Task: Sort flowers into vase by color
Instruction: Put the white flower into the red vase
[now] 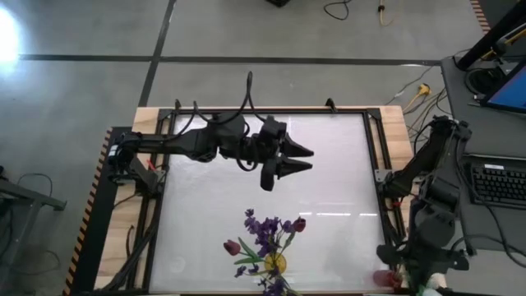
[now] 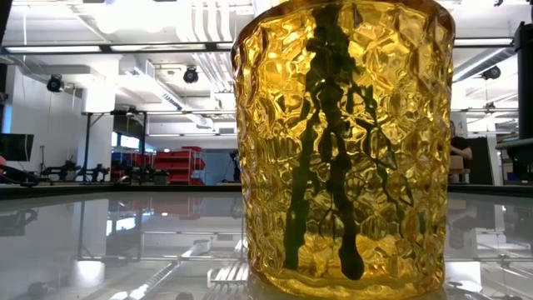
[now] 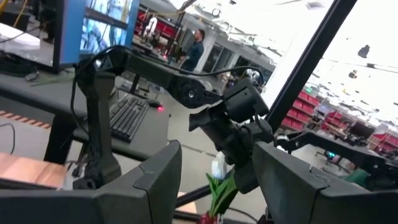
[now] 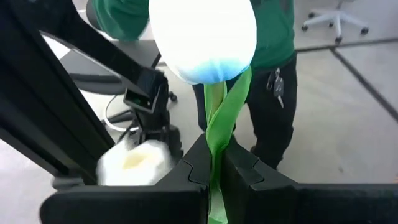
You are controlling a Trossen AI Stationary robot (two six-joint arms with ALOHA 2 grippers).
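An amber glass vase stands near the table's near edge and fills the low view, with dark stems inside it. Purple sprigs and two dark red buds stick out of it. My right gripper is at the table's near right corner, shut on a white tulip. A second white bud lies blurred beside it. My left gripper hangs open over the table's middle, pointing right, and its wrist view shows the tulip far off. My right gripper pinches the white tulip's green stem and leaf between its two fingers, a short way below the bud. The stem runs out past the fingertips, with the bud beyond them. Whether the flower's lower end rests on anything is hidden.
A red glass vase stands at the near right corner beside my right arm. A black frame edges the white table top. A desk with a keyboard stands to the right. A person in a green top stands beyond the table.
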